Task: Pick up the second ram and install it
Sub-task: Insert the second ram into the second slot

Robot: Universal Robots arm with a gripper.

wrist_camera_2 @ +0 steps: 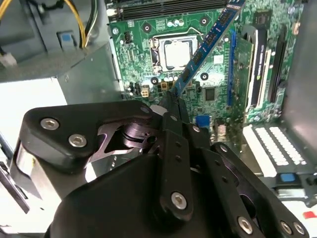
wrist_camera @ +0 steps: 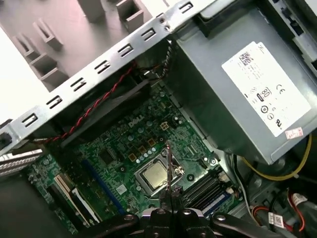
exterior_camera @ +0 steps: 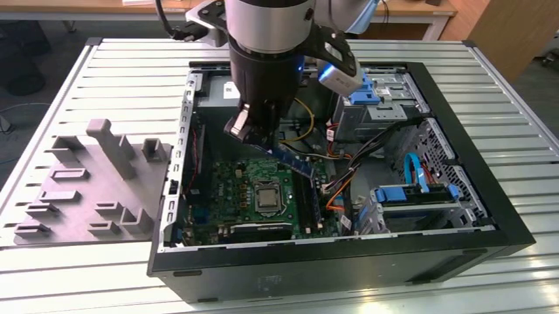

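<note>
My gripper (exterior_camera: 253, 134) reaches down into the open computer case (exterior_camera: 349, 261) and is shut on the second ram (exterior_camera: 292, 162). It is a slim blue-green stick that slants down from the fingers. In the second wrist view the gripper (wrist_camera_2: 171, 101) holds one end of the second ram (wrist_camera_2: 208, 42), which stretches out over the green motherboard (wrist_camera_2: 138, 59) beside the processor socket (wrist_camera_2: 176, 52). In the first wrist view the stick (wrist_camera: 168, 166) appears edge-on above the socket (wrist_camera: 154, 174). The long black memory slots (wrist_camera: 200, 191) lie just beside it, below the stick and apart from it.
A grey power supply (wrist_camera: 237, 84) stands close beside the arm inside the case. Yellow and orange cables (exterior_camera: 304, 131) hang near the board. A drive cage with blue latches (exterior_camera: 419, 196) is at the exterior view's right. A grey holder block (exterior_camera: 96, 183) sits on the slatted table (exterior_camera: 70, 275).
</note>
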